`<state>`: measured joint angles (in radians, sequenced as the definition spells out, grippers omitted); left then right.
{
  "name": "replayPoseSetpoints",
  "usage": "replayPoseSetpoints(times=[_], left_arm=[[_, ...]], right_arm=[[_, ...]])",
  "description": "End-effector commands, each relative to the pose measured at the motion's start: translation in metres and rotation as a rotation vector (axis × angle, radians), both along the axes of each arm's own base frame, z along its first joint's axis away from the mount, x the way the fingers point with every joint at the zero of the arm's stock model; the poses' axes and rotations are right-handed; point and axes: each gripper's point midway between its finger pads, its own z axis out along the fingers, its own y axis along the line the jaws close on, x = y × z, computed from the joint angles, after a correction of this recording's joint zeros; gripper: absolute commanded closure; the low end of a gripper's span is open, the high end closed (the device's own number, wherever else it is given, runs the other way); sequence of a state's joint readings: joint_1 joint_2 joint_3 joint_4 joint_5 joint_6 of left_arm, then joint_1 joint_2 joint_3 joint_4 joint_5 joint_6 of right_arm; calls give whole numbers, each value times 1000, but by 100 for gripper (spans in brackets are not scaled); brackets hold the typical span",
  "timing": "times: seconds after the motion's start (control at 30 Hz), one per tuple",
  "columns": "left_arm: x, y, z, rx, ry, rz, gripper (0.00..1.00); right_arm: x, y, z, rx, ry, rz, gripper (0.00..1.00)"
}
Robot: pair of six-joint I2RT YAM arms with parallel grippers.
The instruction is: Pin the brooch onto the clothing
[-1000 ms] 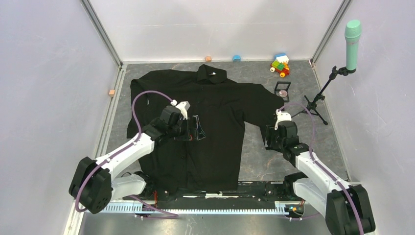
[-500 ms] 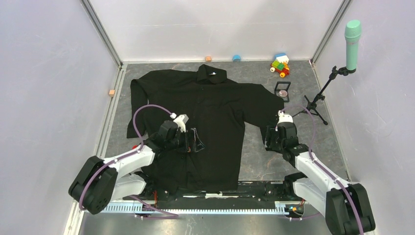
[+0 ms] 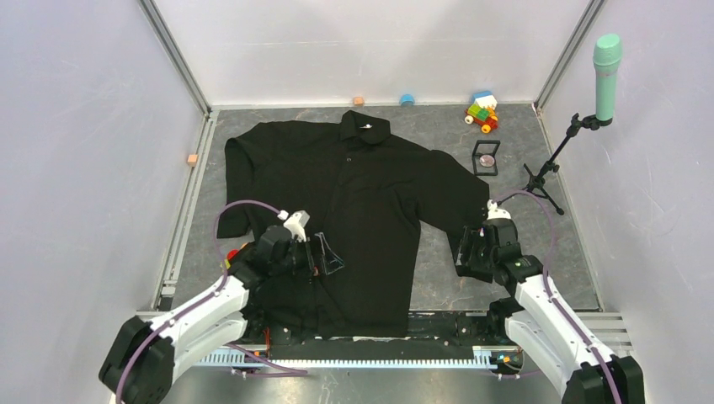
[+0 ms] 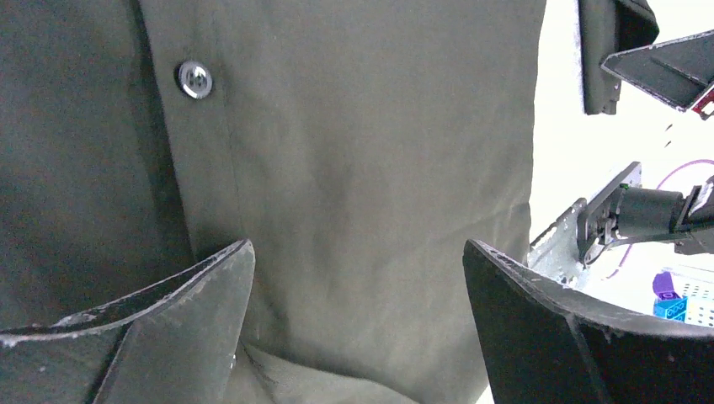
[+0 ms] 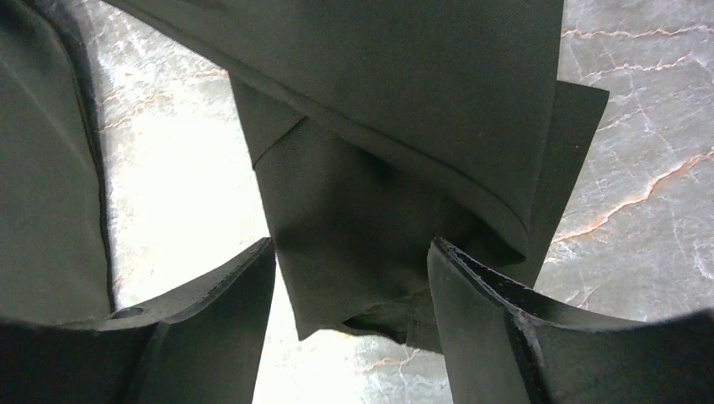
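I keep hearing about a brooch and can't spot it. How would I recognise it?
Start at the big black shirt spread out flat, then look past its sleeve on the overhead view's right, just nearer than the colourful toy blocks. Inside a small black square frame lies the brooch: a tiny, round, pale pinkish disc.

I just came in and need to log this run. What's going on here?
Two robot arms are working on a black shirt spread flat on the table. The left pincer hangs open over the shirt's lower front, holding nothing. The right pincer is open around the end of one sleeve, not clamped. The brooch lies in a small black frame on the table beside the shirt, untouched, so no pinning has begun.
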<state>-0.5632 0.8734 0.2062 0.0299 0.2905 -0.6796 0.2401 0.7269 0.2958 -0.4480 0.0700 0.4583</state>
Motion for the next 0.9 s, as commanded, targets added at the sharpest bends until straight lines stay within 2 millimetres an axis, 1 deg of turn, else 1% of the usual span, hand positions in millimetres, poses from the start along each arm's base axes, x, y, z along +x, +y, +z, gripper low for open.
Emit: replayPoseSetpoints(times=[0.0, 0.1, 0.17, 0.23, 0.3, 0.37, 0.43, 0.5, 0.57, 0.63, 0.7, 0.77, 0.8, 0.87], left_arm=[[-14, 11, 10, 20, 58, 36, 1], [-5, 8, 34, 11, 11, 36, 0], [1, 2, 47, 5, -2, 19, 0], [6, -6, 55, -3, -2, -7, 0], [13, -14, 58, -13, 2, -28, 0], [21, -25, 61, -40, -4, -46, 0], [25, -35, 57, -70, 17, -69, 0], [27, -41, 51, -79, 53, -80, 0], [25, -43, 41, -72, 95, -84, 0], [26, -42, 36, -69, 97, -74, 0], [23, -37, 28, -47, 108, -64, 0], [17, -30, 20, -23, 125, -53, 0], [13, -27, 16, -11, 133, -50, 0], [8, -22, 13, 0, 141, -43, 0]], right_arm=[[7, 10, 30, 36, -18, 45, 27], [25, 27, 54, 75, -106, 139, 23], [40, 36, 70, 91, -169, 187, 20], [53, 43, 84, 96, -214, 218, 20], [65, 51, 92, 93, -237, 248, 20], [75, 62, 93, 93, -244, 284, 23], [86, 77, 97, 98, -270, 330, 28], [95, 94, 98, 107, -293, 374, 36], [103, 111, 99, 114, -311, 414, 41], [108, 127, 95, 112, -315, 447, 42], [111, 142, 85, 111, -307, 478, 44], [111, 147, 69, 101, -276, 475, 48], [109, 148, 60, 99, -255, 471, 51], [106, 147, 46, 97, -229, 460, 53]])
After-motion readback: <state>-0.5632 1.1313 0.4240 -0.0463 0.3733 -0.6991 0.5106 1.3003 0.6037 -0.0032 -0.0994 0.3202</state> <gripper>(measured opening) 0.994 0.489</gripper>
